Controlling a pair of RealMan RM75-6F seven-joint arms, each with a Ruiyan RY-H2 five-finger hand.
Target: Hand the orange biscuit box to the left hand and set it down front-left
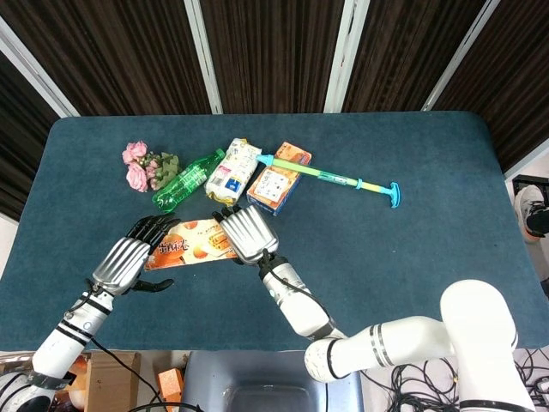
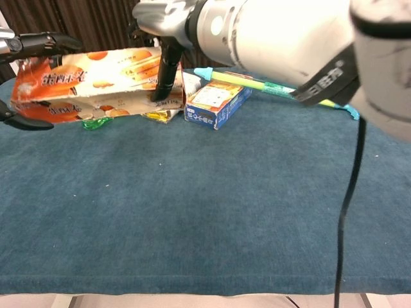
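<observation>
The orange biscuit box hangs level above the table's front-left part, and in the chest view the box fills the upper left. My right hand grips its right end from above, the dark thumb reaching down the near face. My left hand straddles the box's left end. Its fingers reach over the top, while the thumb sits below, apart from the cardboard. The box hides the table right beneath it.
Behind the box lie pink flowers, a green bottle, a white and yellow carton, a blue and orange carton and a long green and yellow pump. My right arm crosses the chest view.
</observation>
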